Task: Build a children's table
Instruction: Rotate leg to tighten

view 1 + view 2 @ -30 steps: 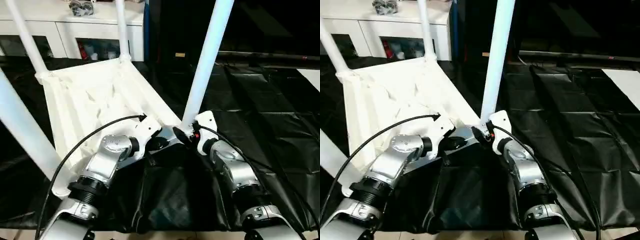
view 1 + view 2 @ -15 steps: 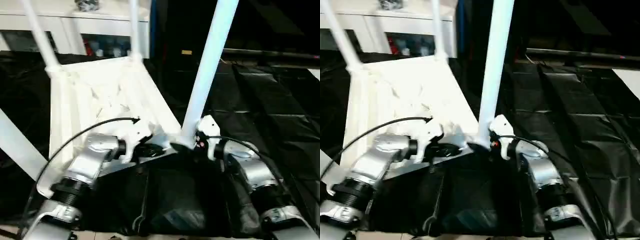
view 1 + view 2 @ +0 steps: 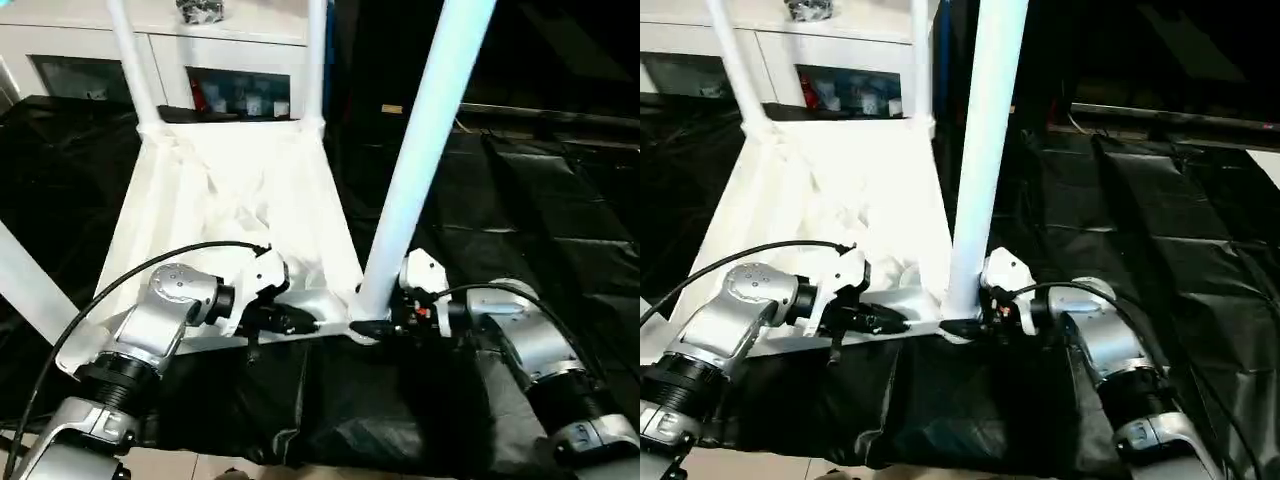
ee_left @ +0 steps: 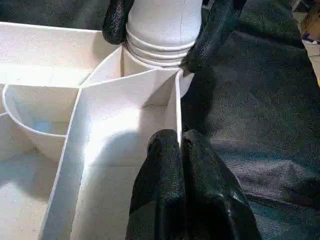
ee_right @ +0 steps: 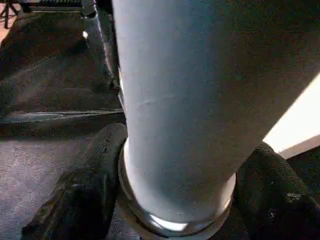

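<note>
No text, label or number is legible anywhere.

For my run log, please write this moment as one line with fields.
stage: tabletop upside down, legs fitted | left gripper: shut on tabletop rim | right gripper: around near-right leg base at socket | surface: black-covered table

Black sheet (image 3: pixel 560 220) covers the bench; white cabinet (image 3: pixel 210 50) behind

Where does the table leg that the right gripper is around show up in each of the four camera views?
Left eye view: leg rises right of centre from the tabletop's near corner.
Right eye view: leg near centre.
Left wrist view: its ribbed base seated in the corner socket.
Right wrist view: shaft between the right gripper's fingers.
Shared landmark: that corner socket.
</note>
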Tool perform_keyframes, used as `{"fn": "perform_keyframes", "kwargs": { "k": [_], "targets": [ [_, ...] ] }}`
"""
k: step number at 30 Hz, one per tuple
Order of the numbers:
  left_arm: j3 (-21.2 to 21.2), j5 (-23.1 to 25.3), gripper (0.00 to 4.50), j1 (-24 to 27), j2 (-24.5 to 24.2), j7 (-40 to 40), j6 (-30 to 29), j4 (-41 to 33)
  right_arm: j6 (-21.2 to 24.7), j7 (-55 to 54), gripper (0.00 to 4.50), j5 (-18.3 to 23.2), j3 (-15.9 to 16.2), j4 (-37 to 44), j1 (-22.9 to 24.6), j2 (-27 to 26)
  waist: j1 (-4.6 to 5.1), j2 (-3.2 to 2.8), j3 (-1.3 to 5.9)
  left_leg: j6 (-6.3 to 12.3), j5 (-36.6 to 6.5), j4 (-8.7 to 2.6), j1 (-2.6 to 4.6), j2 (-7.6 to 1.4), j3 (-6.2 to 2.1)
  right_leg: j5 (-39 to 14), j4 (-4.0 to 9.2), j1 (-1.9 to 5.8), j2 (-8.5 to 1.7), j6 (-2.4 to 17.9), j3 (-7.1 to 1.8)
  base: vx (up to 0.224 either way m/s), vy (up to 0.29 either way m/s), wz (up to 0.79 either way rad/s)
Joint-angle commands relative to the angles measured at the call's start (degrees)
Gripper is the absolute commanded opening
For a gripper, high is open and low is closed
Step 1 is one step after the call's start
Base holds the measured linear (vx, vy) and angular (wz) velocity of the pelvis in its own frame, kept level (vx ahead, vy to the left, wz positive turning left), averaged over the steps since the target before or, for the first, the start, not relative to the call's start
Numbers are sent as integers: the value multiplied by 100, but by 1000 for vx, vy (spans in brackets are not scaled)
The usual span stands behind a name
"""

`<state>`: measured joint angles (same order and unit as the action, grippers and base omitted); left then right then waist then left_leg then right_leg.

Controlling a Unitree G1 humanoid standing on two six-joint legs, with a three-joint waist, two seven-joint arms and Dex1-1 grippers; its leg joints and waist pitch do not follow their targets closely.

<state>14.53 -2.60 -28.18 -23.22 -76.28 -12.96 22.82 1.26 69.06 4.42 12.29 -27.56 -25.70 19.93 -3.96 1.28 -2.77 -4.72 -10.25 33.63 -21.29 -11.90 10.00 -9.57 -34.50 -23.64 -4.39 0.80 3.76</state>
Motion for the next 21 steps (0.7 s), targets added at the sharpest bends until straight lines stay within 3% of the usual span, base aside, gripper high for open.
{"fn": "perform_keyframes", "kwargs": {
  "k": [1, 7, 11, 14, 16, 17, 18, 19, 21],
  "targets": [
    [73, -278, 0, -124, 134, -153, 138, -317, 86, 246, 279, 16, 337, 162, 105, -80, 15, -9, 367, 333, -1086, -380, 76, -137, 16, -1069, 355, 323, -318, 1319, -244, 0, 0, 0],
    [92, -174, 0, -133, 198, 78, 152, -230, 194, 175, 270, 105, 296, 269, 249, -142, 8, -11, 364, 295, -1143, -385, 83, -142, 14, -1156, 365, 316, -311, 1275, -246, 0, 0, 0],
    [-22, 145, 0, -266, 571, 1106, 143, 68, 332, -1035, 270, -41, -25, -159, 144, -611, 5, -9, 336, 167, -1298, -406, 93, -139, 8, -1500, 411, 292, -328, 1193, -247, 0, 0, 0],
    [-79, 326, 0, -352, 970, 1882, -38, 161, 351, -2342, 270, -143, -376, -676, -75, -1162, 102, 20, 315, -27, -1727, -430, 112, -109, -30, -2404, 505, 272, -338, 900, -225, 0, 0, 0],
    [-60, 383, 0, -361, 1199, 2183, -193, 122, 432, -2810, 270, -72, -521, -807, -167, -1473, 171, 18, 314, -62, -1747, -439, 84, -105, -53, -2563, 511, 285, -349, 821, -214, 0, 0, 0],
    [-33, 434, 0, -369, 1340, 2381, -266, 109, 469, -3058, 270, -73, -540, -833, -202, -1672, 207, 57, 315, -65, -1736, -440, 69, -107, -53, -2574, 512, 286, -342, 805, -211, 0, 0, 0],
    [6, 497, 0, -381, 1478, 2578, -339, 100, 488, -3295, 270, -96, -530, -847, -228, -1881, 226, 43, 314, -39, -1771, -436, 73, -95, -60, -2689, 540, 281, -338, 739, -198, 0, 0, 0],
    [32, 535, 0, -390, 1536, 2660, -372, 100, 482, -3379, 270, -117, -503, -844, -233, -1977, 236, 82, 315, -15, -1751, -431, 69, -97, -55, -2703, 547, 279, -340, 711, -200, 0, 0, 0],
    [85, 612, 0, -444, 1679, 2900, -429, 162, 421, -3597, 270, -194, -426, -837, -240, -2243, 230, 63, 316, 49, -1728, -426, 73, -87, -52, -2764, 569, 256, -344, 654, -205, 0, 0, 0]
  ]
}}
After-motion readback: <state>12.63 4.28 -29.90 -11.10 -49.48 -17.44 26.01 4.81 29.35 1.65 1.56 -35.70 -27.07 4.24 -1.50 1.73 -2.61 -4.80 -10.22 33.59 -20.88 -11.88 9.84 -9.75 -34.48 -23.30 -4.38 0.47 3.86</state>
